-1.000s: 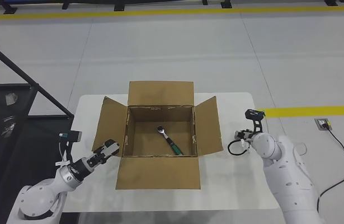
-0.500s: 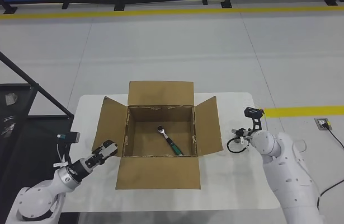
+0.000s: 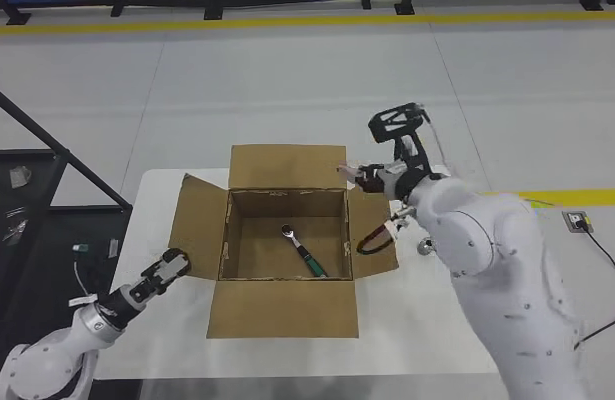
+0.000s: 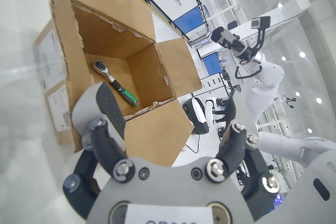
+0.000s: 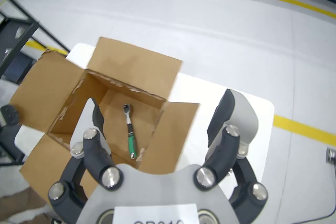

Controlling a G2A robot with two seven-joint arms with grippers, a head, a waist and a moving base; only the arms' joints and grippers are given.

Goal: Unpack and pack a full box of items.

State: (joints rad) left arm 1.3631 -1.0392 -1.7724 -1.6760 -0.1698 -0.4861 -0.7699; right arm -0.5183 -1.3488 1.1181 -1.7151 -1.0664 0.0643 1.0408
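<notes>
A: Though parked by the table [image 3: 417,310] edge a second ago, swung right gripper [image 3: 355,176] up over box [image 3: 287,165] right flap, fingers spread wide.
B: Pulled left gripper [image 3: 173,263] back from left flap, likewise wide, empty. Left ratchet wrench [image 3: 304,250] unmoved on box bottom.
A: Noted white tabletop, grey floor, yellow line [image 3: 287,20] beyond.

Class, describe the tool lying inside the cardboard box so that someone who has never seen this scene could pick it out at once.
On the white table stands an open cardboard box, its four flaps folded outward. On the box floor lies a ratchet wrench, the one item inside, marked by a round metal head and a green handle.
</notes>
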